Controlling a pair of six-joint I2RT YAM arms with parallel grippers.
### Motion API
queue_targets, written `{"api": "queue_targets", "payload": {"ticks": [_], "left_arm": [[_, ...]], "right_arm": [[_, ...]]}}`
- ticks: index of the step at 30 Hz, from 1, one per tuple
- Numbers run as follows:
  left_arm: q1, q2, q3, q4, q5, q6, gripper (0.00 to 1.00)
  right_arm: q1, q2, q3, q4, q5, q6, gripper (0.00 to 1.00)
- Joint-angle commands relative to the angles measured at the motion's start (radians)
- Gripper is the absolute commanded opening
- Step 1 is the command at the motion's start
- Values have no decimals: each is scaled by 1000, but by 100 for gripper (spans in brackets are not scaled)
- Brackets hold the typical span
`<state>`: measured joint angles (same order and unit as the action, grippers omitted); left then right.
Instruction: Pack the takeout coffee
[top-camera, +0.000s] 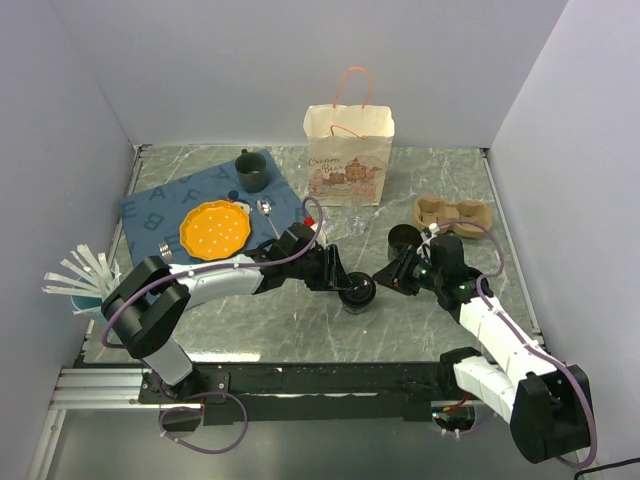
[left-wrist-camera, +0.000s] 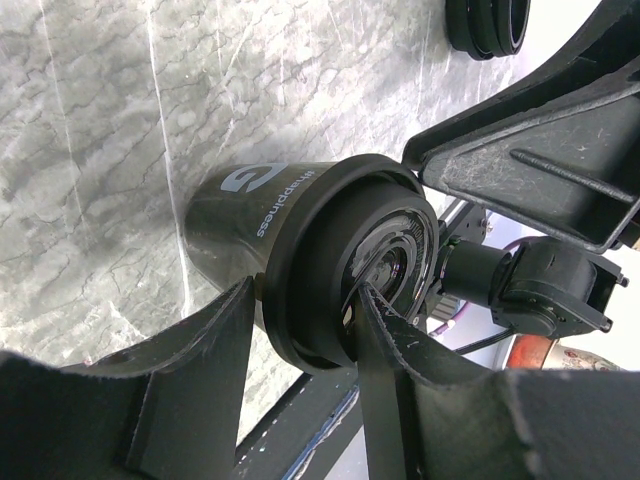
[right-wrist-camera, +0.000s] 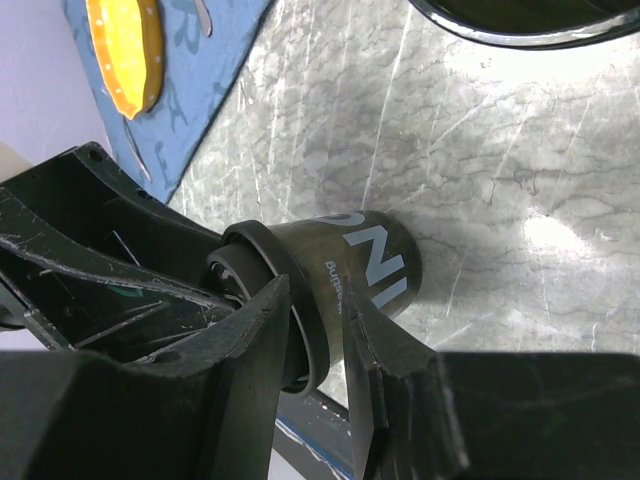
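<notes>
The left gripper (left-wrist-camera: 305, 308), with the right gripper (right-wrist-camera: 315, 312) open beside it, squeezes a small dark paper cup with a round black plastic lid (top-camera: 359, 293). It stands in the middle of the grey marble table (top-camera: 250, 322). Only the top view shows the brown pulp two-cup tray (top-camera: 452, 215), back on the right, well apart from the cup.

We are seeing a smooth dark cup (left-wrist-camera: 235, 215) with a matt black plastic lid (left-wrist-camera: 310, 270), a shiny marble-look table (left-wrist-camera: 90, 150) and a rough brown pulp tray (top-camera: 484, 213).
</notes>
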<state>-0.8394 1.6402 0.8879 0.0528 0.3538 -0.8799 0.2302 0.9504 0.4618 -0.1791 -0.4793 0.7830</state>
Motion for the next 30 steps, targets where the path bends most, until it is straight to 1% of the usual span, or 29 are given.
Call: {"api": "queue_targets", "payload": {"ticks": [1, 9, 13, 16, 19, 22, 25, 27, 30], "left_arm": [[-23, 159, -106, -438, -191, 130, 47], [-23, 161, -107, -439, -193, 133, 47], [-23, 162, -104, -439, -193, 134, 47], [-23, 162, -104, -442, -193, 134, 47], [-23, 161, -107, -442, -193, 134, 47], [-23, 165, -107, -444, -190, 134, 47], [-23, 175, -106, -447, -185, 133, 47], [-23, 176, -109, -450, -188, 133, 46], [-23, 178, -113, -453, -188, 130, 47]], "right_arm": [[1, -12, 28, 21, -22, -16, 36], [1, -36, -23, 59, -41, -2, 36], [1, -33, -32, 47, -36, -13, 35], [1, -38, -84, 70, -33, -5, 35], [0, -29, -141, 99, -15, 5, 32], [1, -7, -190, 139, 1, 19, 24], [1, 24, -227, 153, 19, 24, 20], [1, 30, -256, 176, 27, 45, 18], [1, 19, -336, 262, 33, 84, 17]]}}
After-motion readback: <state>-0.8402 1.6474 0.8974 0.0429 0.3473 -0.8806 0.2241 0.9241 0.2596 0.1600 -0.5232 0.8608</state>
